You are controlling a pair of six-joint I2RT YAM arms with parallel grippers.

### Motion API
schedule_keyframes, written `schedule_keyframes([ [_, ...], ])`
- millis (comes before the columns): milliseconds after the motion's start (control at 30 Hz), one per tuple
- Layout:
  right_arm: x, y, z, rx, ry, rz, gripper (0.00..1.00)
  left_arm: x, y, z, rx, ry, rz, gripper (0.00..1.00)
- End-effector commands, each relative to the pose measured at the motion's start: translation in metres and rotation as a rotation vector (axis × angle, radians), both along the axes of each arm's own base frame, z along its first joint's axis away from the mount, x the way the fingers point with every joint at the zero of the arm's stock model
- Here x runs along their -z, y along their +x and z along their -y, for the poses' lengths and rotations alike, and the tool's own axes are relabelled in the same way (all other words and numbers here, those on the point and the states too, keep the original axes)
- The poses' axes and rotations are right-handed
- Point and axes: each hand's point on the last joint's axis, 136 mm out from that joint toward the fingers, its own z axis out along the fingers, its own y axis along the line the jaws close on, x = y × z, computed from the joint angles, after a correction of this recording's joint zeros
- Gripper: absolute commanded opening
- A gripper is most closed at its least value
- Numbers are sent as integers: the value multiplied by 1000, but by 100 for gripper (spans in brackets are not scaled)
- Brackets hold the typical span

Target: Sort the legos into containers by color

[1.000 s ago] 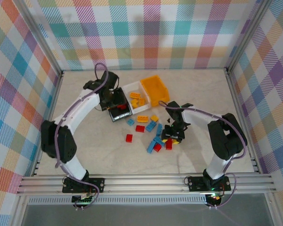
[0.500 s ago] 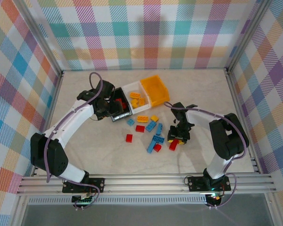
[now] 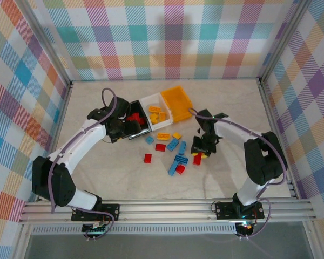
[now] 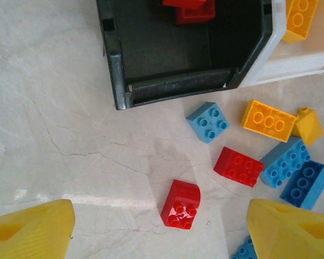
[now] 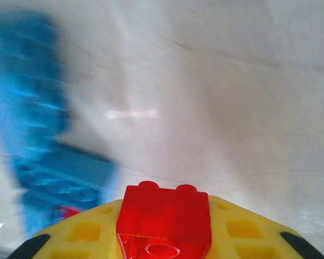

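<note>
Lifting a red brick; left arm backed off the bin

Top view: the right gripper (image 3: 201,154) has risen from the loose legos (image 3: 174,144), and the left gripper (image 3: 125,127) has drawn back beside the black bin (image 3: 140,131).
Left wrist view: its fingers (image 4: 29,232) stand apart and empty, and red bricks (image 4: 196,11) lie inside that bin.
Right wrist view: jaws clamped on the red brick (image 5: 164,216), a hold the overhead leaves unclear; delivery is judged next

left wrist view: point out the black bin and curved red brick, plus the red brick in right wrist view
black bin (image 4: 178,86): left wrist view, near wall
curved red brick (image 4: 179,209): left wrist view, studded face
held red brick (image 5: 164,213): right wrist view, front face
</note>
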Motion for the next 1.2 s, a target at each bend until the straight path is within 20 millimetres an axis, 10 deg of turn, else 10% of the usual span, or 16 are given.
schedule_keyframes([
  [0,-61,31,-37,-7,193,123,28,1,-13,5,-20,-74,-2,84],
  [333,-121,121,-143,-70,533,244,28,34,-66,-1,-87,-174,-88,84],
  [667,-108,154,-241,-193,657,218,27,39,-102,-18,-131,-171,-117,83],
  [1167,-95,187,-283,-139,734,203,47,49,-109,-15,-124,-187,-151,83],
])
